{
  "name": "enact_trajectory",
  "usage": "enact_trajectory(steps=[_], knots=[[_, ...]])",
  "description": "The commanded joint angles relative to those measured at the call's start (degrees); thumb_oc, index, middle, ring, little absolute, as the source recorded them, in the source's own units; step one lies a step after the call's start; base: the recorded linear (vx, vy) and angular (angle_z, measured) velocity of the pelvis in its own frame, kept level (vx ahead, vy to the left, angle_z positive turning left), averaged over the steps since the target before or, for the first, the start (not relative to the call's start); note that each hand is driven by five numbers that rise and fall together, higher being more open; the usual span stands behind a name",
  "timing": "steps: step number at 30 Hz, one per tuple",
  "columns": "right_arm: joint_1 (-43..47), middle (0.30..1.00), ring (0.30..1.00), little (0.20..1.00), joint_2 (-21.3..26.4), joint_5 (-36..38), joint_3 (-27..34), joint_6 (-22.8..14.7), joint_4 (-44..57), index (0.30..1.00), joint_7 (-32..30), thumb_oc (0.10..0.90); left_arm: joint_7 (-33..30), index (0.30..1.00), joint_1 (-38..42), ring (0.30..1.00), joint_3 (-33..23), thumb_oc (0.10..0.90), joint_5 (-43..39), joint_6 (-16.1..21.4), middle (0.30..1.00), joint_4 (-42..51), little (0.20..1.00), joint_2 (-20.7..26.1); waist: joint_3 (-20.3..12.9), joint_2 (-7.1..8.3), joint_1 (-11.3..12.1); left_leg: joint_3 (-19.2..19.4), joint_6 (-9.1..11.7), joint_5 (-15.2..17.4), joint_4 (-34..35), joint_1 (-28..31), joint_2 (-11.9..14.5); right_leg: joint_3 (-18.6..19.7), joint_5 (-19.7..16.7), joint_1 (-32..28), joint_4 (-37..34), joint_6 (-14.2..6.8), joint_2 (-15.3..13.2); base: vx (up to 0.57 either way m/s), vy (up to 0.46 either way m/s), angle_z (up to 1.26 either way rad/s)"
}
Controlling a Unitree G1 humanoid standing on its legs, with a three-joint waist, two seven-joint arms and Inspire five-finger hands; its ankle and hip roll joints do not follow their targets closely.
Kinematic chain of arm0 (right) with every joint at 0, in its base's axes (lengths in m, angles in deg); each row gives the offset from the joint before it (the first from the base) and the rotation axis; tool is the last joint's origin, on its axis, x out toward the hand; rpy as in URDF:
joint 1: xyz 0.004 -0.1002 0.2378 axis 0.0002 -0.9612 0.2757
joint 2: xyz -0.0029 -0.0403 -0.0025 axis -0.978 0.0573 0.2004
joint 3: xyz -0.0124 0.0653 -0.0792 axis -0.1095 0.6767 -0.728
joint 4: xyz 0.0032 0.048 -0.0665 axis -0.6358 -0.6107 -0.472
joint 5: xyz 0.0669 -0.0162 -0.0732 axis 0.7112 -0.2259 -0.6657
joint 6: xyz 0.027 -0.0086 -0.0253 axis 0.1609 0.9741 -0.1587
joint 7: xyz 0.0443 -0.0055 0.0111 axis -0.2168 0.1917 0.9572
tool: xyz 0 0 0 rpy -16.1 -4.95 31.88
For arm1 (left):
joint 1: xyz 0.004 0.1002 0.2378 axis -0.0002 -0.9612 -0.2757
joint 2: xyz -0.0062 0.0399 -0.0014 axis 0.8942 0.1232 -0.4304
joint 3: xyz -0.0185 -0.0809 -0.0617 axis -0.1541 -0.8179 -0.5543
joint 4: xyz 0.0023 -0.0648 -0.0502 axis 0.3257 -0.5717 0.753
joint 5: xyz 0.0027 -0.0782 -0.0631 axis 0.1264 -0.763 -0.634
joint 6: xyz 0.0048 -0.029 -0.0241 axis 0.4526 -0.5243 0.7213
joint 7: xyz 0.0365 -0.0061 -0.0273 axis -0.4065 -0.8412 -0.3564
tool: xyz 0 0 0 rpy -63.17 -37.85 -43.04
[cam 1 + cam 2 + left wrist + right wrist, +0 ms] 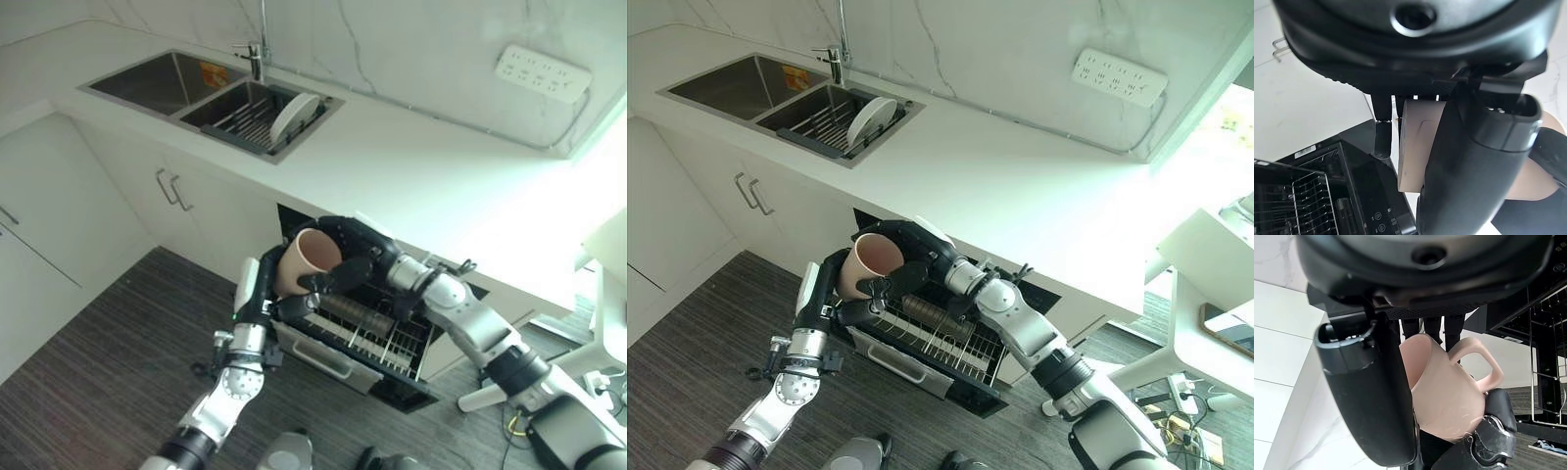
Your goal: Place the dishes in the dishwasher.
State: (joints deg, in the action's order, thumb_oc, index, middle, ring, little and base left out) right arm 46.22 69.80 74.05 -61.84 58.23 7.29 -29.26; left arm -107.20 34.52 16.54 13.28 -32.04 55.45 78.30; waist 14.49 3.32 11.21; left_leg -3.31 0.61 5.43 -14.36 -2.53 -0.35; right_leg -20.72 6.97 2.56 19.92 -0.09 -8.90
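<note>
A pink mug [309, 257] with a handle [1484, 364] hangs tilted above the pulled-out dishwasher rack [377, 343], its mouth facing up and away from the counter. My left hand [257, 292] comes up from below, its thumb [1474, 161] and fingers curled against the mug's side [1415, 142]. My right hand [355, 245] reaches over from the counter side and curls round the mug [1444, 391] near the rim. Both hands hold it at once.
The open dishwasher [950, 362] sits under the white counter [421, 166]. A white plate [294, 116] stands in a drain rack in the double sink [162, 83] at the far left. Cabinet handles [171, 191] stick out below the sink. Dark wood floor lies in front.
</note>
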Motion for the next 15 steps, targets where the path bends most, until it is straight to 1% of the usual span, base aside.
enact_trajectory(steps=[1, 4, 7, 9, 11, 13, 15], knots=[[6.7, 0.300, 0.300, 0.300, -4.4, 3.3, 1.6, -8.0, 5.3, 0.300, -1.5, 0.400, -1.1, 0.900, 5.2, 0.900, 3.0, 0.800, -0.3, 4.2, 0.900, 9.7, 0.900, -0.8, -2.6, 0.89, 0.4, 3.7, 0.3, 5.8, -2.8, 0.1, 2.1, 3.9, 2.1, -4.1, -2.7, -6.0, -2.7, 0.00, 0.000, 0.00], [4.9, 0.300, 0.300, 0.300, -3.6, 4.9, 4.1, -10.4, 5.3, 0.300, -4.0, 0.400, -2.6, 0.900, 4.4, 0.900, 2.1, 0.800, 0.3, 4.2, 0.900, 9.1, 0.900, -0.8, -2.6, 0.82, 0.0, 4.1, 0.3, 5.8, -2.8, 0.3, 2.3, 4.1, 2.0, -4.1, -2.7, -6.1, -2.7, 0.00, 0.000, 0.00], [2.9, 0.300, 0.300, 0.300, -3.0, 5.2, 6.6, -11.9, 5.8, 0.300, -5.8, 0.400, -3.3, 0.900, 3.8, 0.900, 1.3, 0.800, 0.9, 4.0, 0.900, 9.0, 0.900, -0.9, -2.5, 0.69, -0.4, 4.3, 0.3, 5.9, -2.8, 0.3, 2.4, 4.3, 2.0, -4.1, -2.7, -6.2, -2.7, 0.00, 0.000, 0.00], [1.3, 0.300, 0.300, 0.300, -2.4, 4.1, 8.7, -13.1, 6.2, 0.300, -7.5, 0.400, -3.8, 0.900, 3.4, 0.900, 0.8, 0.800, 1.5, 3.6, 0.900, 9.0, 0.900, -0.9, -2.5, 0.56, -0.9, 4.6, 0.3, 5.9, -2.8, 0.4, 2.5, 4.5, 2.0, -3.9, -2.7, -6.2, -2.7, 0.00, 0.000, 0.00], [0.4, 0.300, 0.300, 0.300, -2.0, 3.0, 9.9, -13.5, 6.4, 0.300, -7.8, 0.400, -4.1, 0.900, 3.2, 0.900, 0.6, 0.800, 2.0, 3.4, 0.900, 8.8, 0.900, -0.9, -2.4, 0.51, -1.3, 4.9, 0.3, 6.0, -2.8, 0.4, 2.6, 4.7, 2.0, -3.9, -2.7, -6.3, -2.6, 0.00, 0.000, 0.00], [-0.9, 0.300, 0.300, 0.300, -0.6, -0.1, 11.6, -13.8, 7.0, 0.300, -9.4, 0.400, -4.8, 0.900, 3.2, 0.900, 0.4, 0.800, 2.5, 2.8, 0.900, 8.3, 0.900, -0.9, -2.3, 0.41, -2.0, 5.4, 0.2, 6.1, -2.8, 0.5, 2.8, 5.0, 1.9, -3.7, -2.7, -6.3, -2.5, 0.00, 0.000, 0.00], [-1.9, 0.300, 0.300, 0.300, 0.5, 0.3, 12.9, -14.4, 7.3, 0.300, -9.9, 0.400, -5.3, 0.900, 3.1, 0.900, 0.2, 0.800, 2.9, 2.4, 0.900, 8.0, 0.900, -0.9, -2.3, 0.35, -2.5, 5.8, 0.3, 6.2, -2.8, 0.6, 2.9, 5.3, 1.9, -3.6, -2.7, -6.4, -2.5, 0.00, 0.000, 0.00]])
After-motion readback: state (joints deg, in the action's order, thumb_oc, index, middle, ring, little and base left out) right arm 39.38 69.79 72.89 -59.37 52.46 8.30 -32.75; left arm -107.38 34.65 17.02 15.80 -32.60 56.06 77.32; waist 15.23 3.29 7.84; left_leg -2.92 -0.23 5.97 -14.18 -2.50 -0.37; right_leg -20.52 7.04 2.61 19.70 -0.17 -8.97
